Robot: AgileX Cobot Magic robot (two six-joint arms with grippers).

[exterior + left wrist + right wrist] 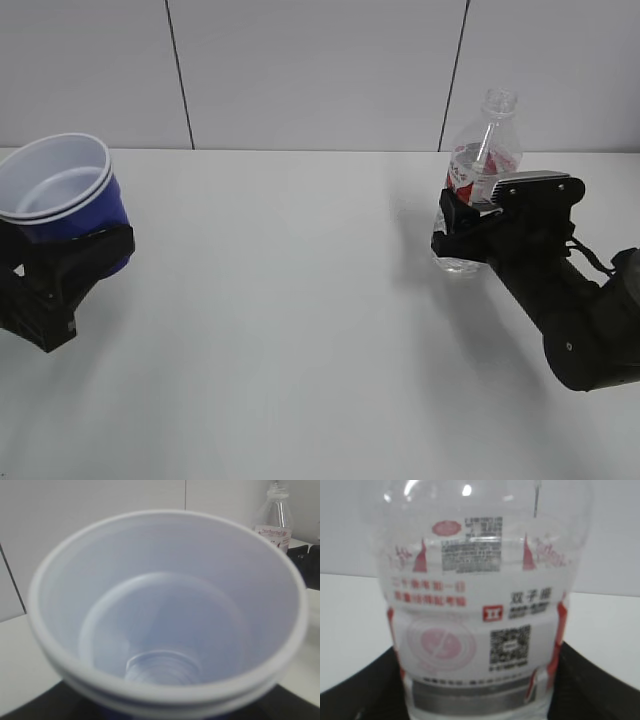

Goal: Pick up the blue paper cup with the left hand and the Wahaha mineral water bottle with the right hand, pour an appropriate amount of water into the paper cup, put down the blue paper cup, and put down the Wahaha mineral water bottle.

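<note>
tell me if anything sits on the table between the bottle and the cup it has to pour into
Nothing visible does. The table is bare between the Wahaha mineral water bottle on the right and the blue paper cup on the left.

On the left of the white bench [300,300], the left hand [75,255] grips the blue cup [75,200], which tilts with its white mouth toward the camera. On the right, the right hand [470,225] is clamped around the bottle [482,160], which stands upright, uncapped, near the wall [320,70].
</note>
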